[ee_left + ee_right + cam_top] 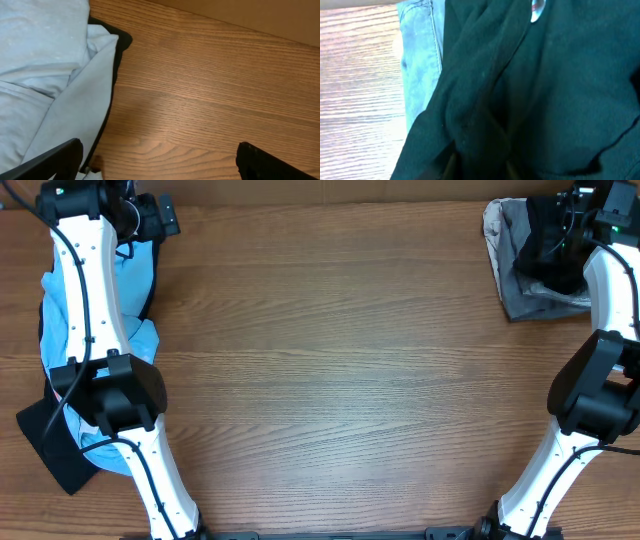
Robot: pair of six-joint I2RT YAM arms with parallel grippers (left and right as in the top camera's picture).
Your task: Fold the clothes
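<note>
1. A brown wood-grain bench (330,360) fills the overhead view. Along its left edge lies a pile of clothes, its long axis running near to far. A light blue garment (140,340) sits on a black garment (45,445), whose corner sticks out at the near end.
2. Overhead, far right corner: a crumpled grey garment (525,305) lies there, and the right jaws are down on dark fabric on top of it.
3. Left wrist view: the light blue garment, softly creased, lies at the left with a black edge under it. The left jaws stand wide over bare wood just beside it, holding nothing.
4. Right wrist view: a black T-shirt (560,100) fills the frame, bunched in ridges running from far right to near left. A small white label (537,10) shows at the far edge, and a pale blue-grey garment (420,60) lies to its left. Whether the right jaws pinch the fabric, I cannot tell.
</note>
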